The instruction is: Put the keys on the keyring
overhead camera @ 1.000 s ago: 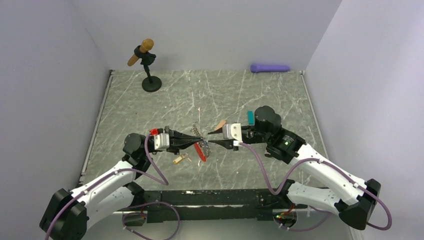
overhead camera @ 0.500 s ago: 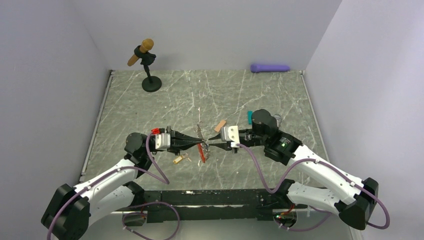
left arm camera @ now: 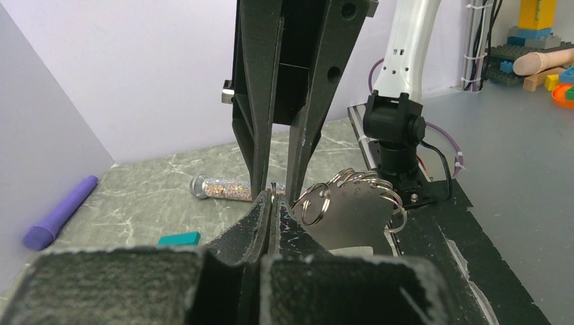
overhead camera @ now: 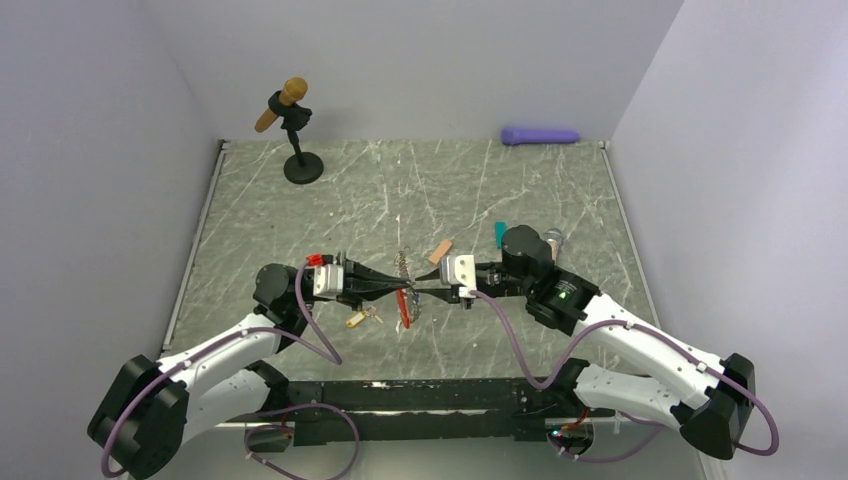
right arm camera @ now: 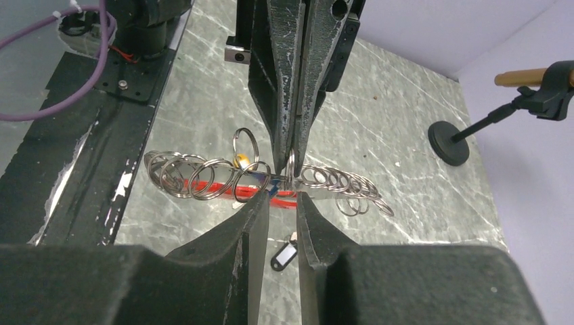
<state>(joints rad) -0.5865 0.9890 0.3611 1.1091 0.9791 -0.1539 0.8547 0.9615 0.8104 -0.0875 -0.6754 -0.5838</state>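
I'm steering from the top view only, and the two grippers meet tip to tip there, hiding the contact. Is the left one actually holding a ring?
Observer: Yes. The left wrist view shows the left gripper shut on one ring of the keyring.
Operator: And the right one?
Observer: In its wrist view the right gripper has its jaws slightly apart, aimed at that ring. I can't tell whether they touch it.
Operator: Any key I can't see?
Observer: A black-tagged key lies on the table under the right gripper.
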